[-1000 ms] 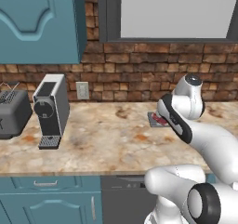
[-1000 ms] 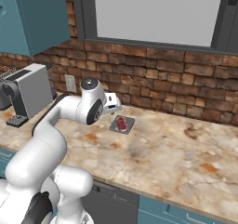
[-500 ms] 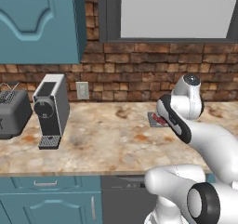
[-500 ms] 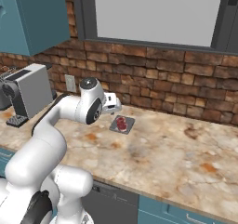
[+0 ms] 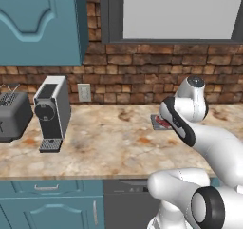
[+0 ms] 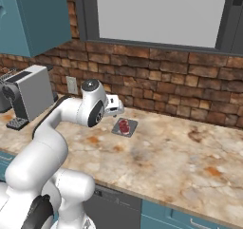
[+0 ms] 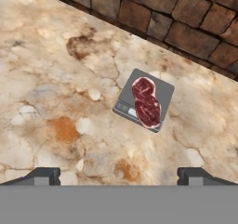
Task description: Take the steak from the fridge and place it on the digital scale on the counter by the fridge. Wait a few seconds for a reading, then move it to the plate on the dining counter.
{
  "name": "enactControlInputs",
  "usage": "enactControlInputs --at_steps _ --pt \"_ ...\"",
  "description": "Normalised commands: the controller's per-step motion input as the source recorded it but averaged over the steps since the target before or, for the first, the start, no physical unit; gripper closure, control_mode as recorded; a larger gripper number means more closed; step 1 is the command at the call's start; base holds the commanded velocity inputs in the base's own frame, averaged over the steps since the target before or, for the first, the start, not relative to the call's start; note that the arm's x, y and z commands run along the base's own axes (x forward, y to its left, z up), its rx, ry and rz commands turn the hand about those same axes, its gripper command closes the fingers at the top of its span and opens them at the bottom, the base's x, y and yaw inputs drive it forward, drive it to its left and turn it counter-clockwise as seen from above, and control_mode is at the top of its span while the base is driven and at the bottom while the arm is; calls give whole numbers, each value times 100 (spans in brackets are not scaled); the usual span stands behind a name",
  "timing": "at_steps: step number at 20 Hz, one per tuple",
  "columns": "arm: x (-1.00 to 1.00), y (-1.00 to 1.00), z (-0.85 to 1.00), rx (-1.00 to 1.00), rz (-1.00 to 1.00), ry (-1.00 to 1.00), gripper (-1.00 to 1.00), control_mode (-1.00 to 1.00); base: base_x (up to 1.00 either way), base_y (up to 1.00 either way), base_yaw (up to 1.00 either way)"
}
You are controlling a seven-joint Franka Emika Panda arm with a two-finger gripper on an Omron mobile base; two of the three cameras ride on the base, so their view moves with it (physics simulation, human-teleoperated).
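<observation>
Mottled beige counter (image 7: 56, 79), brick backsplash (image 7: 186, 28)

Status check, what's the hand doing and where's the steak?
Hand open, empty, above the counter. Steak lying on the digital scale. Nothing between hand and steak.

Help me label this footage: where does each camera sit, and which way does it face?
Left base view: behind the arm's left, facing counter and brick wall; arm rises lower right, hiding part of the digital scale.
Right base view: behind its right; arm lower left, steak on the scale.
Hand view: on the hand, looking down at the steak; open gripper below.
All share the scale.
</observation>
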Motion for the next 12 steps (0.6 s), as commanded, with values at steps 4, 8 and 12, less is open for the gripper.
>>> enactControlInputs --at_steps 4,8,12 --pt "0 0 0 0 0 0 -100 -100 0 0 0" --pt "0 0 0 0 0 0 -100 -100 0 0 0" --pt "0 0 0 0 0 0 -100 -100 0 0 0"
